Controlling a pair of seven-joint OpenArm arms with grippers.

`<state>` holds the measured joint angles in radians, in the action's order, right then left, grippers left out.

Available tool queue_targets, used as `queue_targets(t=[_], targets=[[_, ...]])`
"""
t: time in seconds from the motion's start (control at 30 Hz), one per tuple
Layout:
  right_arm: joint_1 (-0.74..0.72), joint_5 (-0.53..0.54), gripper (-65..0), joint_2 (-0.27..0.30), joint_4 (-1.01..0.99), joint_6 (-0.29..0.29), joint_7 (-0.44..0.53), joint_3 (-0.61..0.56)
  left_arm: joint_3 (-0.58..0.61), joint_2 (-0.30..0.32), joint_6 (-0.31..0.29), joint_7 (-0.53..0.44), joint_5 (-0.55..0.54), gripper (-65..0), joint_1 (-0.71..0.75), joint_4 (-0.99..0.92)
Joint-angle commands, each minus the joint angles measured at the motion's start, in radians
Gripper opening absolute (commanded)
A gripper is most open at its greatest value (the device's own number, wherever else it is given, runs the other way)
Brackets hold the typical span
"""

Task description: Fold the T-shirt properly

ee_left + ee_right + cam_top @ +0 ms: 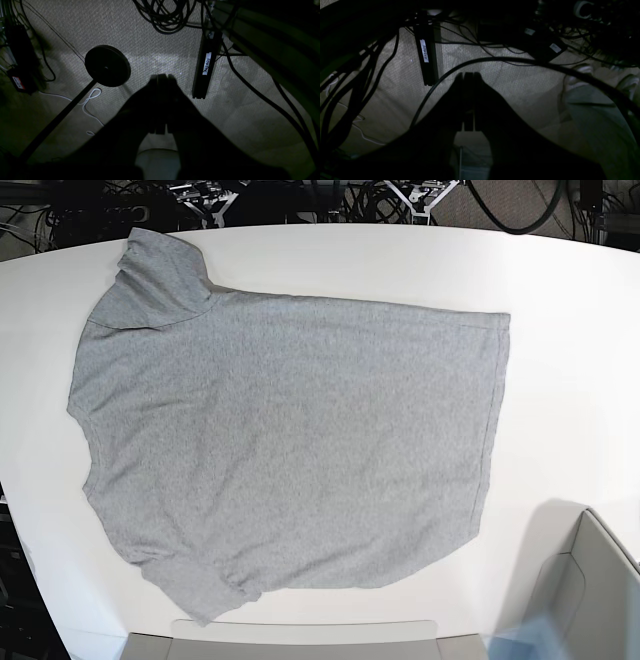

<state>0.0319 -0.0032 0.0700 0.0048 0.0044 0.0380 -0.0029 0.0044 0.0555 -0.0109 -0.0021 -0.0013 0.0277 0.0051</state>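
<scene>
The T-shirt (290, 440) lies spread flat on the white table (570, 330), plain grey side up. Its sleeves are at the left and its hem is at the right. One sleeve (160, 275) is rumpled at the far left corner, the other (200, 585) near the front edge. My right gripper shows at the top edge of the base view. My left gripper (162, 76) is shut and empty, hanging over dim carpet. My right gripper (468, 73) is also shut on nothing, above the same kind of floor. No cloth shows in either wrist view.
A grey bin (590, 590) stands at the table's front right, and a pale tray edge (300, 635) runs along the front. On the floor are a round black stand base (107, 65), a black labelled bar (206, 65) and many cables (520, 61).
</scene>
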Motion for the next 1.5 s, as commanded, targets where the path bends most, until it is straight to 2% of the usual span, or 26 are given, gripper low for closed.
queue_targets(t=[0.0, 0.1, 0.23, 0.33, 0.57, 0.6, 0.63, 0.8, 1.03, 1.17, 1.3, 1.47], targets=[[0.024, 0.002, -64.8, 0.021, 0.002, 0.003, 0.053, 0.005, -0.002, 0.004, 0.006, -0.028, -0.004, -64.6, 0.016, 0.003], [0.099, 0.004, -64.8, 0.047, -0.001, 0.004, 0.283, 0.005, -0.004, 0.016, 0.006, -0.178, -0.004, -64.6, 0.062, 0.003], [0.217, 0.004, -64.8, 0.075, -0.002, 0.004, 0.61, 0.005, -0.005, 0.04, 0.007, -0.484, -0.006, -64.6, 0.159, -0.001], [0.27, 0.004, -64.7, 0.092, -0.004, 0.004, 0.767, 0.005, -0.005, 0.04, 0.007, -0.701, -0.006, -64.6, 0.226, -0.004], [0.366, 0.102, -64.7, 0.093, -0.004, 0.004, 1.098, 0.004, -0.005, 0.04, 0.007, -1.338, -0.006, -64.6, 0.384, -0.004], [0.383, 0.105, -64.7, 0.093, 0.004, 0.004, 1.123, -0.001, -0.005, 0.036, 0.007, -1.349, -0.006, -64.6, 0.403, 0.017], [0.395, 0.105, -64.7, 0.093, 0.016, 0.004, 1.115, -0.001, -0.005, 0.039, 0.007, -1.323, -0.006, -64.6, 0.421, 0.059], [0.486, 0.108, -64.7, 0.093, 0.159, 0.004, 1.117, 0.004, -0.005, 0.037, 0.007, -1.338, -0.006, -64.6, 0.521, 0.232], [0.764, 0.113, -64.4, 0.093, 0.66, 0.004, 1.114, 0.005, -0.005, 0.036, 0.007, -1.335, -0.006, -63.5, 0.769, 0.711], [0.92, 0.207, -58.2, 0.095, 0.972, 0.004, 1.111, 0.005, -0.005, 0.034, 0.009, -1.334, -0.006, -55.1, 0.886, 0.967], [1.046, 0.302, -51.9, 0.164, 1.248, 0.004, 1.034, 0.001, -0.005, 0.033, 0.009, -1.334, -0.006, -52.2, 0.949, 1.131], [1.164, 0.452, -50.5, 0.271, 1.541, 0.004, 0.902, 0.004, -0.005, 0.033, 0.009, -1.284, -0.004, -52.0, 0.974, 1.265]])
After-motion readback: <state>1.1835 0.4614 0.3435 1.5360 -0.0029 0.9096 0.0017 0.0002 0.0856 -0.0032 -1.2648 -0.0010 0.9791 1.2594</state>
